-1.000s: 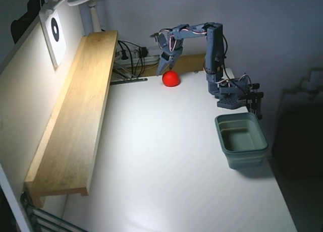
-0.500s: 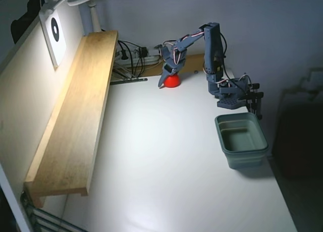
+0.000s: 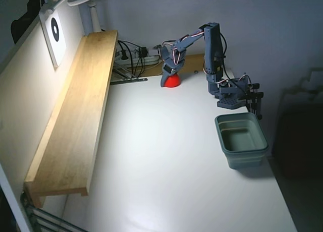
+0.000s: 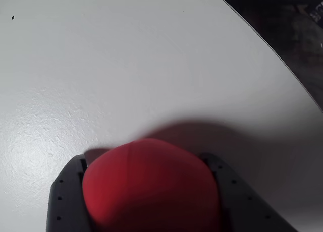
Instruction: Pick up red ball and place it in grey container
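Wrist view fills its lower half with the red ball point(image 4: 151, 184); being round, it has no long axis or heading to tell. It rests on the white table point(image 4: 126, 65), and a dark finger point(image 4: 68, 194) hugs it on the left with another on the right, so the gripper point(image 3: 169, 79) is closed around the ball, jaws spread to its full width. Seen from the fixed view, the ball point(image 3: 172, 81) sits at the table's far edge beside the cables point(image 3: 132, 54), under the down-reaching arm point(image 3: 212, 45). Well apart, at the right edge, stands the grey container point(image 3: 242, 139), with nothing visible inside it.
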Controlling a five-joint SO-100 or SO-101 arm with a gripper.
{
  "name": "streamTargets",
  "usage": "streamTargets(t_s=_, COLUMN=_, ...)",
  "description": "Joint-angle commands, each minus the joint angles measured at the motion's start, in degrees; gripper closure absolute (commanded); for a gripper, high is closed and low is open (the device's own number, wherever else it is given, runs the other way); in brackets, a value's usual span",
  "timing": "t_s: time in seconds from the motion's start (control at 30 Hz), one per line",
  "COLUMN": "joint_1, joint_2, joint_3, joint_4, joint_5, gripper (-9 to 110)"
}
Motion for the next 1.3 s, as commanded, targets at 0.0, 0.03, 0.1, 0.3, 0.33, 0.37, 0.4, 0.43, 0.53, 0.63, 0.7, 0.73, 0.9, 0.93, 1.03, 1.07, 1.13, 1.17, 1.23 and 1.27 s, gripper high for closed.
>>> streamTargets(t_s=0.0, joint_1=1.14, joint_2=0.38, joint_3=0.02, joint_4=-0.37, joint_5=0.09, gripper=78)
streamTargets(t_s=0.03, joint_1=1.14, joint_2=0.38, joint_3=0.02, joint_4=-0.37, joint_5=0.09, gripper=78)
streamTargets(t_s=0.1, joint_1=1.14, joint_2=0.38, joint_3=0.02, joint_4=-0.37, joint_5=0.09, gripper=78)
streamTargets(t_s=0.3, joint_1=1.14, joint_2=3.99, joint_3=-4.43, joint_4=7.68, joint_5=0.09, gripper=78)
streamTargets(t_s=0.33, joint_1=1.14, joint_2=4.79, joint_3=-5.84, joint_4=9.9, joint_5=0.09, gripper=78)
streamTargets(t_s=0.37, joint_1=1.14, joint_2=5.46, joint_3=-7.29, joint_4=12.03, joint_5=0.09, gripper=78)
streamTargets(t_s=0.4, joint_1=1.14, joint_2=5.9, joint_3=-8.34, joint_4=13.51, joint_5=0.09, gripper=78)
streamTargets(t_s=0.43, joint_1=1.14, joint_2=6.52, joint_3=-10.05, joint_4=15.83, joint_5=0.09, gripper=78)
streamTargets(t_s=0.53, joint_1=1.14, joint_2=7.72, joint_3=-14.92, joint_4=21.91, joint_5=0.09, gripper=78)
streamTargets(t_s=0.63, joint_1=1.14, joint_2=8.27, joint_3=-20.24, joint_4=27.78, joint_5=0.09, gripper=78)
streamTargets(t_s=0.7, joint_1=1.14, joint_2=8.32, joint_3=-23.84, joint_4=31.43, joint_5=0.09, gripper=78)
streamTargets(t_s=0.73, joint_1=1.14, joint_2=8.24, joint_3=-26.1, joint_4=33.6, joint_5=0.09, gripper=78)
streamTargets(t_s=0.9, joint_1=1.14, joint_2=6.95, joint_3=-36.86, joint_4=43.08, joint_5=0.09, gripper=78)
streamTargets(t_s=0.93, joint_1=1.14, joint_2=6.43, joint_3=-39.6, joint_4=45.3, joint_5=0.09, gripper=78)
streamTargets(t_s=1.03, joint_1=1.14, joint_2=4.6, joint_3=-47.49, joint_4=51.36, joint_5=0.09, gripper=78)
streamTargets(t_s=1.07, joint_1=1.14, joint_2=3.73, joint_3=-50.71, joint_4=53.71, joint_5=0.09, gripper=78)
streamTargets(t_s=1.13, joint_1=1.14, joint_2=2.03, joint_3=-56.47, joint_4=57.77, joint_5=0.09, gripper=78)
streamTargets(t_s=1.17, joint_1=1.14, joint_2=0.83, joint_3=-60.21, joint_4=60.32, joint_5=0.09, gripper=78)
streamTargets(t_s=1.23, joint_1=1.14, joint_2=-1.52, joint_3=-67.07, joint_4=64.82, joint_5=0.09, gripper=78)
streamTargets(t_s=1.27, joint_1=1.14, joint_2=-3.2, joint_3=-71.67, joint_4=67.74, joint_5=0.09, gripper=78)
